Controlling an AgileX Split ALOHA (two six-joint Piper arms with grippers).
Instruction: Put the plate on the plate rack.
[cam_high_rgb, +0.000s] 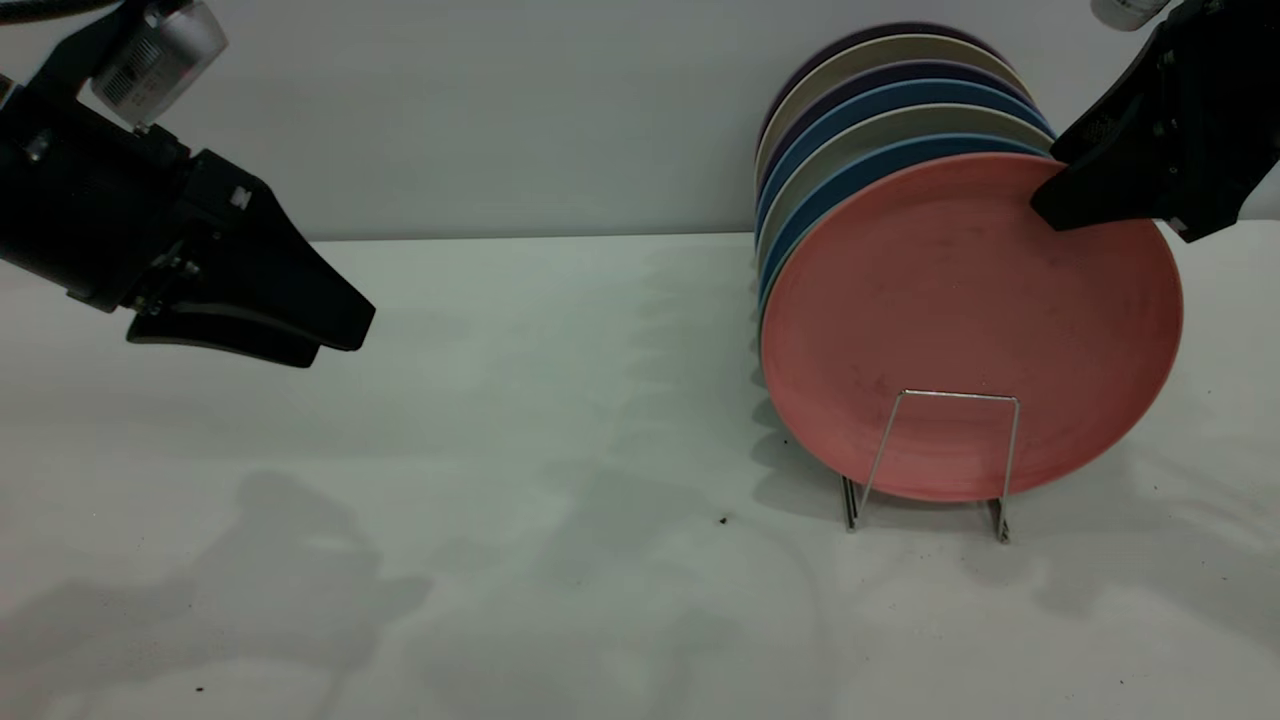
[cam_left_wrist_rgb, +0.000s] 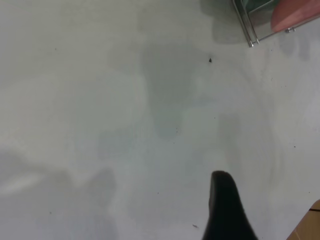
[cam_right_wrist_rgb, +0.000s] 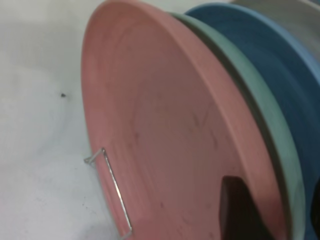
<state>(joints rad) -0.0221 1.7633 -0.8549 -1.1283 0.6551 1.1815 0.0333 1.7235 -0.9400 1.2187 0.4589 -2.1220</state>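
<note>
We see the plate (cam_high_rgb: 970, 325) standing on edge in the plate rack (cam_high_rgb: 935, 460), at the very front of a row of upright plates. The front wire loop of the rack crosses its lower face. Behind it we count a teal-green plate (cam_right_wrist_rgb: 260, 115) pressed close against its back, then the blue plates (cam_high_rgb: 880, 160) and beige plates (cam_high_rgb: 870, 65) stacked further back toward the wall.

The right gripper (cam_high_rgb: 1075, 195) is at the plate's upper right rim. In the right wrist view one dark finger (cam_right_wrist_rgb: 237, 207) lies against the pink face near the rim; the other finger just shows at the right edge, behind the pink and teal-green plates, so the fingers straddle the rim, but we cannot tell if they are actually pressing on it or slack.

The left gripper (cam_high_rgb: 330, 335) hangs above the table (cam_high_rgb: 500, 450) at the far left, well apart from the rack, holding nothing. Its two fingers are open, with a clear gap at the tips. In the left wrist view only one fingertip (cam_left_wrist_rgb: 225, 200) shows over bare table, with the rack corner far off.

A small dark speck (cam_high_rgb: 722, 519) sits on the table just left of the rack's foot.
</note>
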